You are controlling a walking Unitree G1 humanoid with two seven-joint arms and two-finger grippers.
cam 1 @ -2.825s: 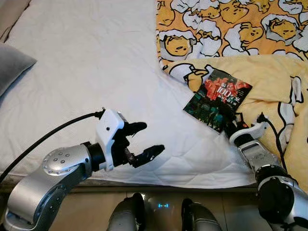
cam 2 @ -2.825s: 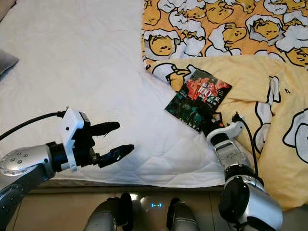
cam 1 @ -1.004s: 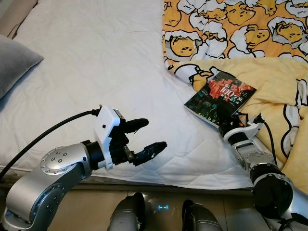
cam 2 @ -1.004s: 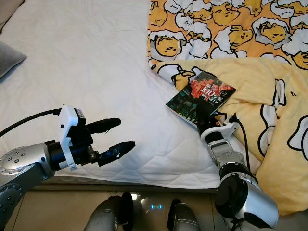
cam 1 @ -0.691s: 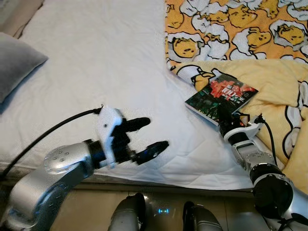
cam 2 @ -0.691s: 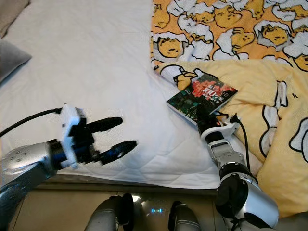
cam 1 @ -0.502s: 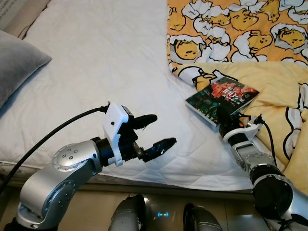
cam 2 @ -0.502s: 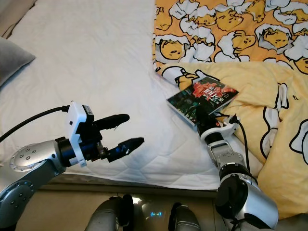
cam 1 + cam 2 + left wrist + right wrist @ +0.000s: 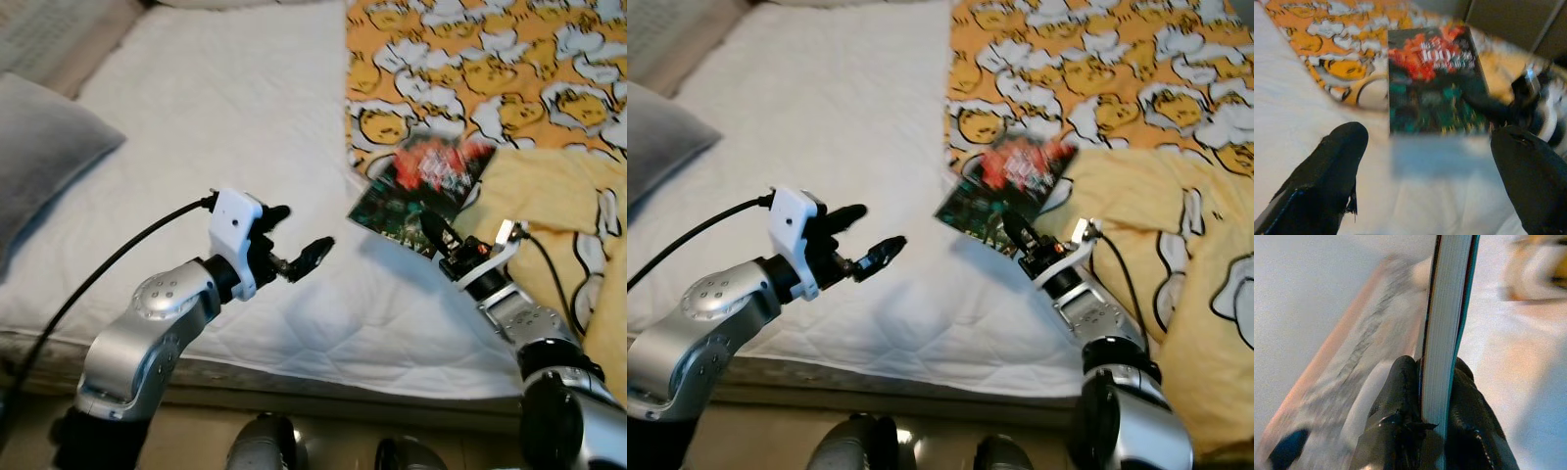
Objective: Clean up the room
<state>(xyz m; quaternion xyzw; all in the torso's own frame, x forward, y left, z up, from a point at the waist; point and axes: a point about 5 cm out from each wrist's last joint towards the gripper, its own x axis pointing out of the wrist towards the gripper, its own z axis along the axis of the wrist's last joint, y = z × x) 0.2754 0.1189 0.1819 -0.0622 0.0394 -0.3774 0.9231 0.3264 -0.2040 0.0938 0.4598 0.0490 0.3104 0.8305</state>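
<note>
Right pincer (image 9: 432,227) now has the glossy dark paperback book with red cover art (image 9: 416,186) pinched and lifted off the yellow blanket, centre frame; left pincer (image 9: 294,240) hovers spread. Pickup's done.

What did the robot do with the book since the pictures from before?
The right gripper, already shut on the book, has lifted it off the yellow blanket; a shadow now lies under it on the white sheet. The left gripper moved nearer the book, fingers still open and empty. The blanket stayed put.
</note>
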